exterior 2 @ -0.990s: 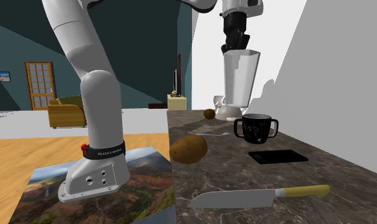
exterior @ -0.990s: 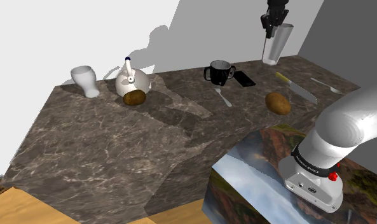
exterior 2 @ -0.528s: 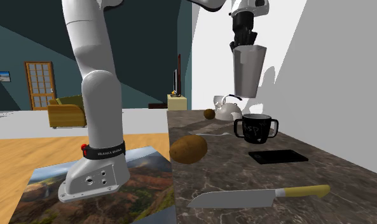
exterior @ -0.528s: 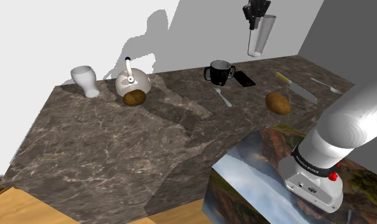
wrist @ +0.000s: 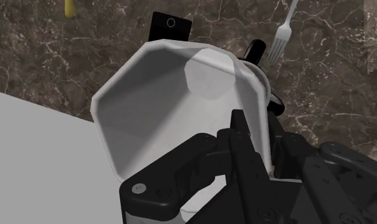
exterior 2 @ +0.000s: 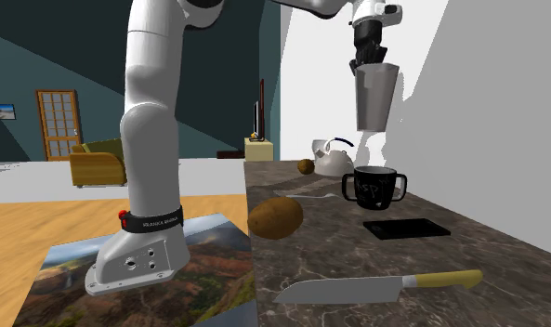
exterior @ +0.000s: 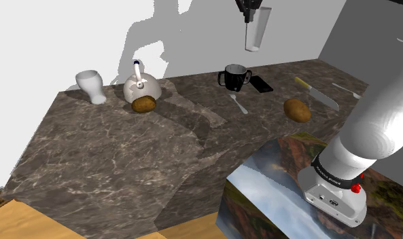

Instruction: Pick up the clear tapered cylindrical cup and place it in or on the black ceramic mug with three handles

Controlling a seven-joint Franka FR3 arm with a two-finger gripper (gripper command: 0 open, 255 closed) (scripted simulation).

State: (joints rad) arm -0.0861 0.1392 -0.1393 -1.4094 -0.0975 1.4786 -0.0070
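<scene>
Dark marbled counter under a white wall, shoulder view: pale grey tapered cup hanging high in the air from the black gripper. Well above the black mug, a bit toward that view's right of it. Carry step in hand, by the look of it: cup off the counter, placing not yet done.

Second exterior view: cup straight over mug, clear gap between. Long axis vertical, wide mouth up, narrow base pointing down at the mug's opening.

Wrist view: fingers pinching the cup's wall at the rim, one inside, one outside. Looking down into the cup; bits of the mug peeking past its rim, fork and phone on the counter beyond.

Next, probably: straight descent, base centred over the mug mouth, then release.
</scene>
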